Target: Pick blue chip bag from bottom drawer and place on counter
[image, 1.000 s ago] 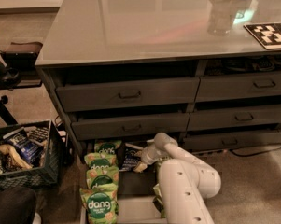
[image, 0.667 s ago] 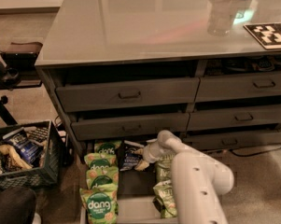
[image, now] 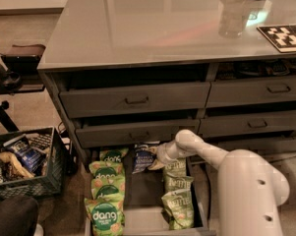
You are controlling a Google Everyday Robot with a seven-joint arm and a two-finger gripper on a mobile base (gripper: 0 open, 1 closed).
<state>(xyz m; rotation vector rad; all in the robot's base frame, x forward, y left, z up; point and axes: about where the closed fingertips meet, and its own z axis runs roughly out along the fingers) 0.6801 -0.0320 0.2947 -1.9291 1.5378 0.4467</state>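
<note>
The blue chip bag [image: 143, 159] is dark navy with white lettering and stands tilted at the back of the open bottom drawer [image: 137, 193], a shallow dark grey tray near the floor. My gripper [image: 156, 162] reaches down from the white arm [image: 246, 181] and is shut on the bag's right edge, holding it slightly above the drawer floor. The glossy grey-green counter [image: 152, 23] is the cabinet's top, well above the gripper.
Green "dang" bags [image: 105, 200] fill the drawer's left row; pale green "Kettle" bags [image: 177, 195] lie on its right. Partly open drawers [image: 137, 100] overhang the gripper. A black crate [image: 24, 163] of snacks stands left. A clear cup [image: 231, 16] and checkered tag [image: 284, 36] sit on the counter.
My arm has swung right and the gripper has risen a little. The blue chip bag has moved up and slightly right with it.
</note>
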